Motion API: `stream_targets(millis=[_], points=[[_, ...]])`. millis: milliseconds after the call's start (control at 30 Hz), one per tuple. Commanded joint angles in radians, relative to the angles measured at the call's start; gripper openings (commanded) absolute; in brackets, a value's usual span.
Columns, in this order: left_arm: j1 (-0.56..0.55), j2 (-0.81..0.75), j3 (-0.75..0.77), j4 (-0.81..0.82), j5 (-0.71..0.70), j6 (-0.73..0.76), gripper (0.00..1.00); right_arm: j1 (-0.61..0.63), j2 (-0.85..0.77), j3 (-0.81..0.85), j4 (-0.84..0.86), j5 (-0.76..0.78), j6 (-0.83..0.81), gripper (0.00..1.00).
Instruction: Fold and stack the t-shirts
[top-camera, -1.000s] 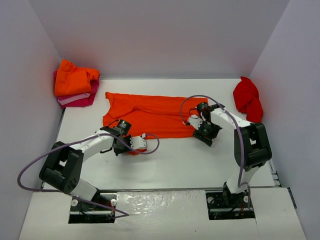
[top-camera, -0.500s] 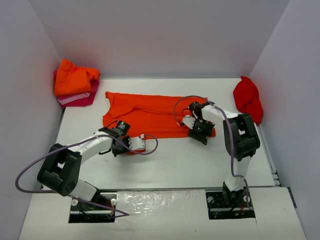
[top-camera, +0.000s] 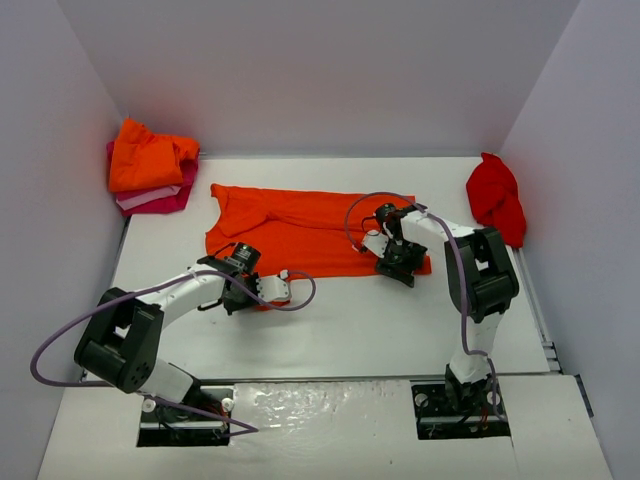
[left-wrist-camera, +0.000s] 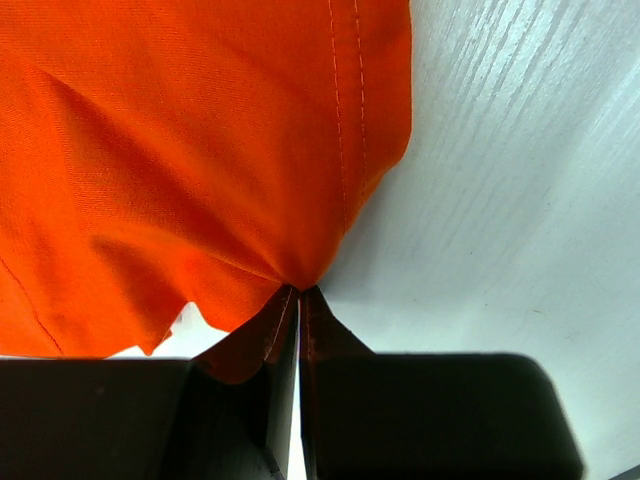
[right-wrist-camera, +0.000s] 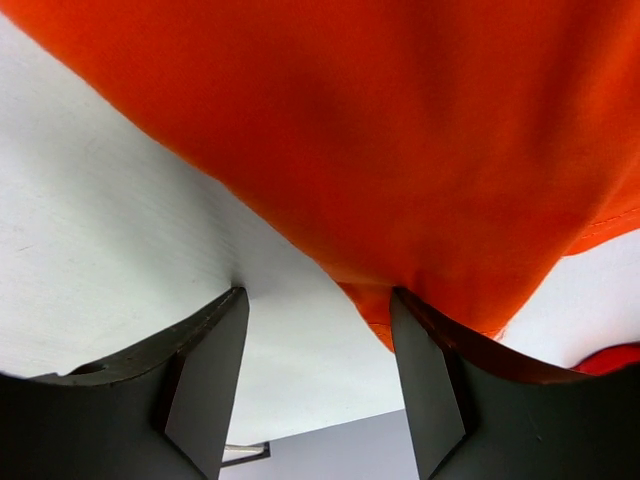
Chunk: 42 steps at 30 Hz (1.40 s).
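Note:
An orange t-shirt (top-camera: 300, 230) lies spread across the middle of the white table. My left gripper (top-camera: 250, 290) is shut on its near left hem; in the left wrist view the cloth (left-wrist-camera: 200, 150) bunches into the closed jaws (left-wrist-camera: 298, 292). My right gripper (top-camera: 395, 262) is open at the shirt's near right corner. In the right wrist view the shirt's edge (right-wrist-camera: 420, 180) hangs between the spread fingers (right-wrist-camera: 318, 295), one finger on the bare table and one over the cloth. A folded orange and pink stack (top-camera: 150, 165) sits at the far left. A crumpled red shirt (top-camera: 497, 198) lies at the far right.
White walls close in the table on the left, back and right. Purple cables loop from both arms over the table (top-camera: 340, 320) near the shirt. The arm bases stand at the near edge.
My right gripper has moved left along the shirt's near edge to its right corner. My left gripper stays shut on the hem and has hardly moved.

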Motion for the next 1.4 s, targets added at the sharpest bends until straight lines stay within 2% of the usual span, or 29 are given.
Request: stream_targets(millis=[0, 200, 233, 300, 367, 433, 633, 800, 867, 1033, 1233, 1367], points=[[-0.002, -0.004, 0.045, -0.008, -0.01, -0.016, 0.0, -0.002, 0.01, 0.029, 0.002, 0.041, -0.023, 0.56], [-0.002, 0.009, 0.04, 0.003, -0.012, -0.02, 0.0, -0.023, 0.085, 0.05, 0.01, 0.057, -0.034, 0.55], [-0.002, 0.013, 0.042, 0.006, -0.01, -0.023, 0.0, -0.026, 0.103, 0.051, 0.01, 0.054, -0.036, 0.51], [-0.002, 0.02, 0.045, 0.01, -0.009, -0.026, 0.0, -0.028, 0.131, 0.049, 0.012, 0.054, -0.039, 0.42], [-0.002, 0.018, 0.042, 0.015, -0.016, -0.028, 0.0, -0.028, 0.156, 0.037, 0.014, 0.074, -0.032, 0.19], [-0.002, 0.008, 0.034, 0.024, -0.022, -0.03, 0.0, -0.028, 0.159, 0.022, 0.018, 0.084, -0.029, 0.02], [-0.001, -0.113, -0.016, 0.008, -0.03, -0.059, 0.0, -0.022, 0.063, -0.07, 0.039, 0.078, -0.028, 0.0], [-0.004, -0.251, 0.007, -0.162, -0.012, -0.079, 0.0, -0.019, -0.135, -0.152, 0.033, 0.081, -0.039, 0.0], [-0.005, -0.292, 0.04, -0.274, 0.007, -0.089, 0.0, -0.017, -0.193, -0.171, 0.02, 0.077, -0.046, 0.0], [-0.008, -0.376, 0.097, -0.414, 0.013, -0.114, 0.0, -0.016, -0.304, -0.197, -0.016, 0.065, -0.055, 0.0], [-0.008, -0.393, 0.186, -0.509, 0.042, -0.118, 0.0, -0.011, -0.353, -0.176, -0.063, 0.066, -0.056, 0.0], [-0.009, -0.341, 0.245, -0.49, 0.021, -0.095, 0.0, -0.01, -0.341, -0.134, -0.068, 0.067, -0.065, 0.0]])
